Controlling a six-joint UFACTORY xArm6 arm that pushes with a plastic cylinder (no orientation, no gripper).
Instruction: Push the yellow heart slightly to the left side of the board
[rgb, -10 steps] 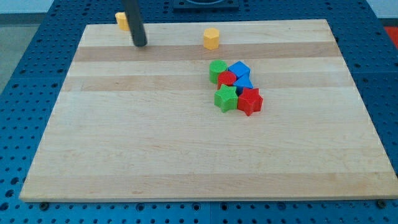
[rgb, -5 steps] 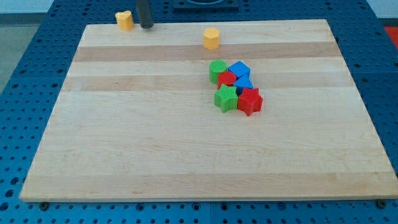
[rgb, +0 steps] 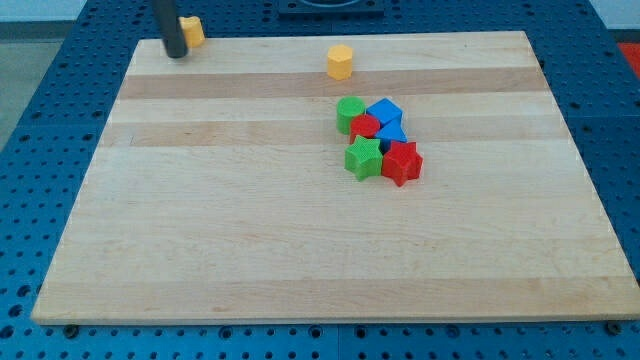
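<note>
The yellow heart (rgb: 193, 29) lies at the board's top edge, near the top left corner. My rod comes down from the view's top just left of it and covers its left side. My tip (rgb: 176, 54) rests on the board's top left corner, slightly left of and below the heart, close against it.
A yellow hexagonal block (rgb: 340, 61) sits at top centre. A tight cluster lies right of centre: a green round block (rgb: 350, 112), a blue block (rgb: 385, 111), a red block (rgb: 364, 127), a second blue block (rgb: 394, 134), a green star (rgb: 362, 158) and a red star (rgb: 401, 163). The wooden board (rgb: 250, 260) lies on a blue pegboard.
My tip moved from below the heart up to its right side, then across to its left. The heart now sits a little further left. The other blocks have not moved.
</note>
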